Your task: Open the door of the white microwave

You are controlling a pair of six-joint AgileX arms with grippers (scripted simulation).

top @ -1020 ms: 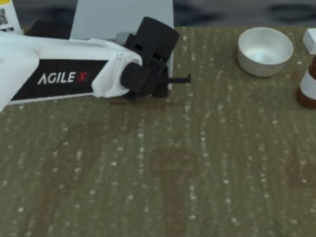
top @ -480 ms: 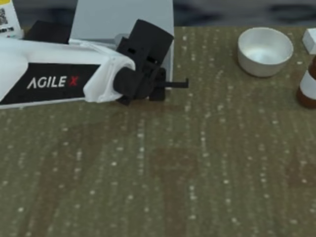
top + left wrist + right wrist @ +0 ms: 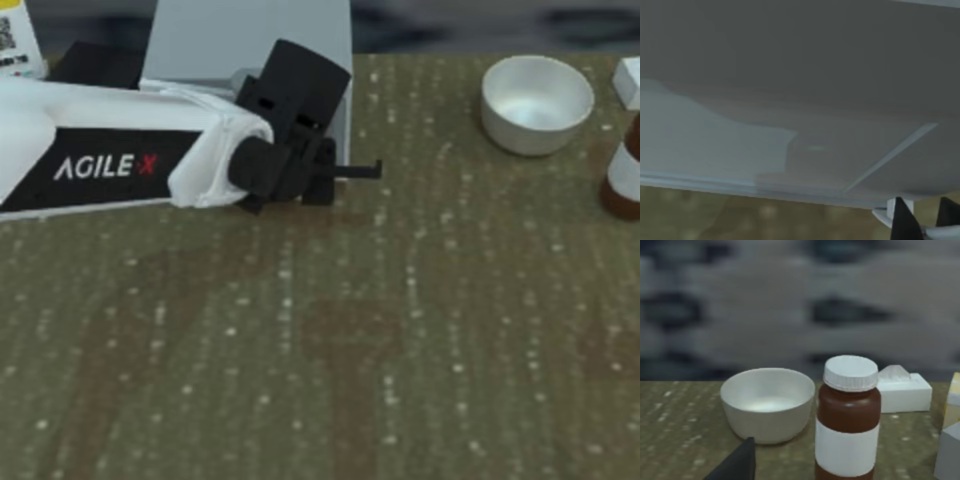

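While the left arm reaches across the far left of the desk [image 3: 420, 350], its black two-finger gripper [image 3: 318, 165] sits pressed up against the front of the small boxy white microwave [image 3: 250, 35], which stands at the far edge of the olive patterned desk, left of centre in the top view. One thin dark finger [image 3: 360, 170] juts out toward the right past the microwave's front corner. From above I cannot tell how wide the fingers stand, and the left wrist view does not settle it either: it shows only two dark fingertips [image 3: 902, 222] low in the picture, with a small pale piece between them that may be a handle or the edge of the flat white-framed door with its grey translucent window [image 3: 790, 100]. That door fills nearly the whole wrist view and looks shut or barely cracked.

My judgement is that the step in hand is securing a hold at the door's free edge. The next move calls for a pull outward along an arc about the hinge, keeping the wrist turning with the panel so the fingers do not slip off.

The right gripper [image 3: 735, 465] is parked at the right side, near a white round bowl [image 3: 537, 102] and a brown bottle with a white cap and label [image 3: 848, 420].
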